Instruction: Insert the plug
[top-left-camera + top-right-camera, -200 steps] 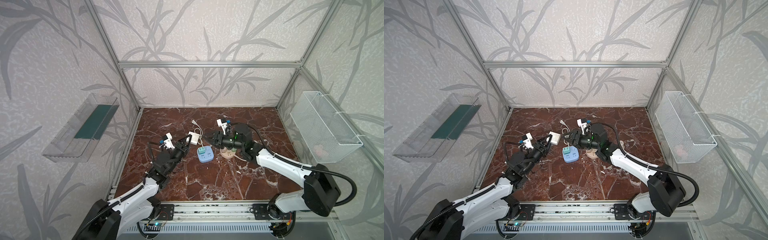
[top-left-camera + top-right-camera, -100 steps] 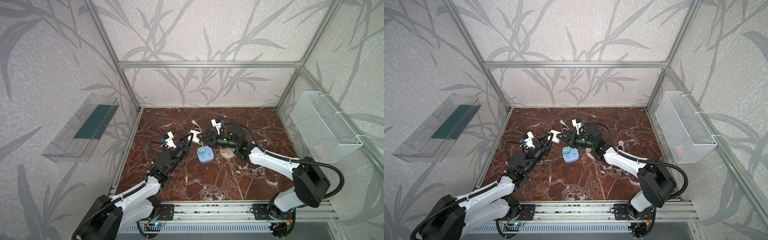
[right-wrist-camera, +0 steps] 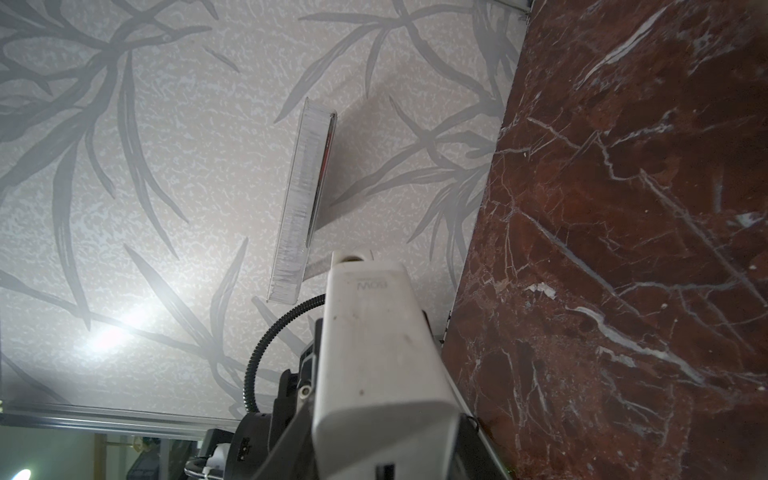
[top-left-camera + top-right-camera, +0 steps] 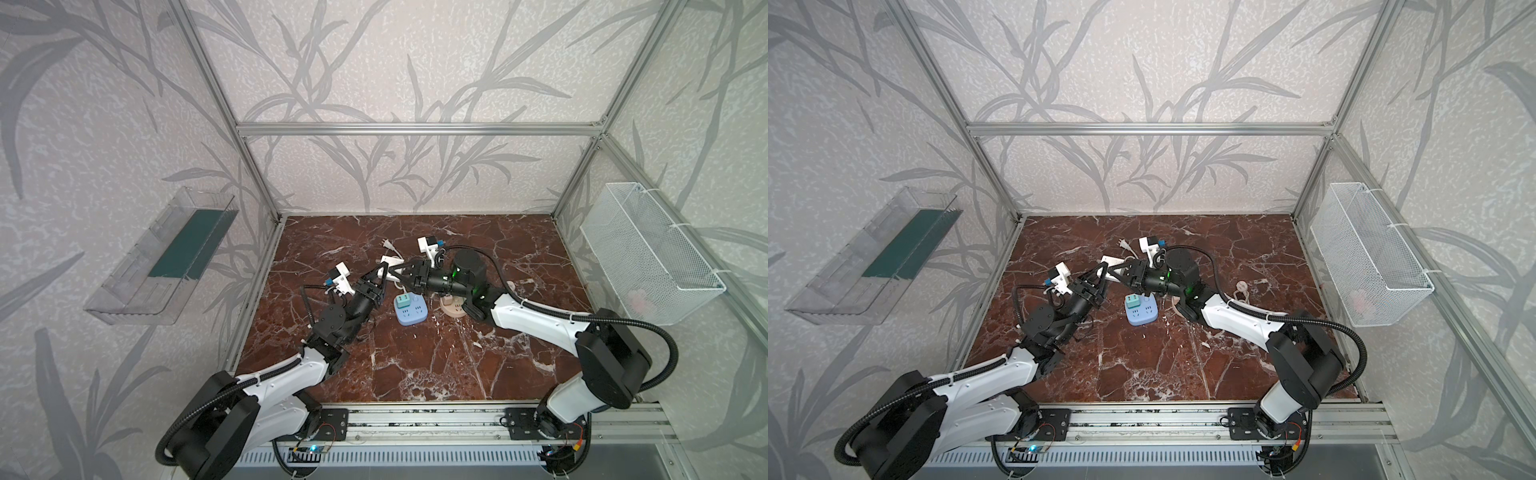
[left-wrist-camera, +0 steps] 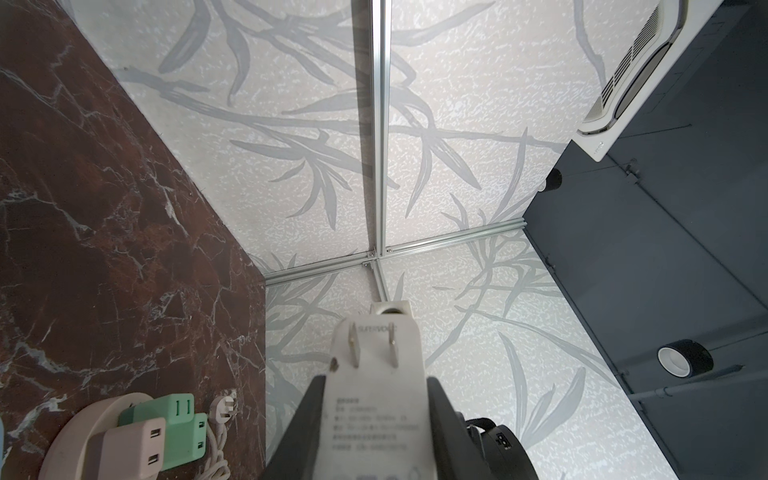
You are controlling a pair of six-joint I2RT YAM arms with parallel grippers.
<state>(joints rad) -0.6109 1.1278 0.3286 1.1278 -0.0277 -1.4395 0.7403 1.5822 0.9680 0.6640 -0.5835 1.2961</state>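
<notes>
A white plug (image 4: 390, 262) (image 4: 1111, 262) hangs in mid-air above the marble floor, left of centre. My left gripper (image 4: 382, 272) (image 5: 376, 382) is shut on its body, and the two metal prongs show beyond the fingers (image 5: 318, 399) in the left wrist view. From the opposite side my right gripper (image 4: 395, 271) (image 3: 382, 415) has its jaws against the same plug (image 3: 374, 340). A blue power strip (image 4: 410, 312) (image 4: 1142, 312) lies on the floor just below, with a green adapter (image 4: 402, 300) in it.
A beige round socket (image 4: 453, 309) (image 5: 75, 432) lies right of the strip, with green and pink adapters on it. A loose white cord plug (image 4: 387, 245) lies behind. A wire basket (image 4: 648, 253) hangs on the right wall and a clear shelf (image 4: 162, 257) on the left wall.
My right gripper has moved left to the plug held by the left gripper and has closed its jaws round it. The left arm has stayed nearly still.
</notes>
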